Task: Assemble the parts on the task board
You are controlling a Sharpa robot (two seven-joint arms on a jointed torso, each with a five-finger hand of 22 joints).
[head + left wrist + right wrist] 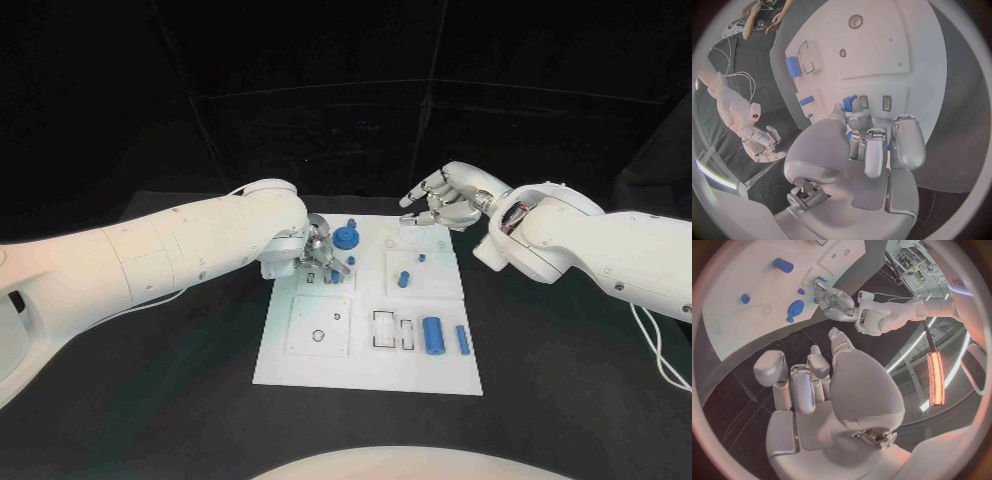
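Note:
The white task board [368, 350] lies mid-table. My left hand [310, 255] is low over its far left part, fingers curled round a small blue part [333, 276]; in the left wrist view blue [851, 101] shows at the fingertips [856, 107]. A round blue part [348, 238] stands just beyond that hand. My right hand [447, 200] hovers above the board's far right corner, holding nothing, fingers loosely bent and apart [811, 385]. Two blue cylinders [431, 335] [462, 340] lie near the board's right edge, and a small blue part [404, 280] sits mid-board.
Empty rectangular slots [384, 330] and a round recess [320, 338] mark the board's near half. Black table [562, 400] surrounds the board. A white cable [656, 350] trails by the right arm.

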